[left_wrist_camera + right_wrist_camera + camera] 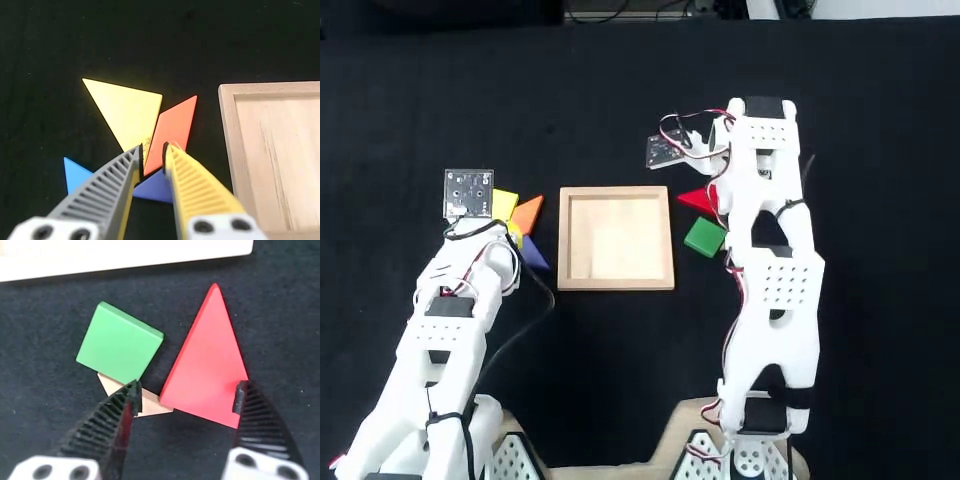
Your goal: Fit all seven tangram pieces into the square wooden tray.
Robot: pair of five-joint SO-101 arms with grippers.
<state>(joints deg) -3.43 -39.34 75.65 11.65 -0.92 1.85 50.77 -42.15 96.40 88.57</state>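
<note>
While its jaws stand apart, right end effector [186, 389] brackets red triangle [206, 360].

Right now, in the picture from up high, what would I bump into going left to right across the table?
yellow triangle → orange piece → tray → green square. I skipped the blue piece and the red triangle, because they line up with their neighbours.

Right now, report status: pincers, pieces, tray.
Left pincer barely open over orange piece. Right pincer wide open astride red triangle. No pieces in tray. Green square overlaps tan piece.
</note>
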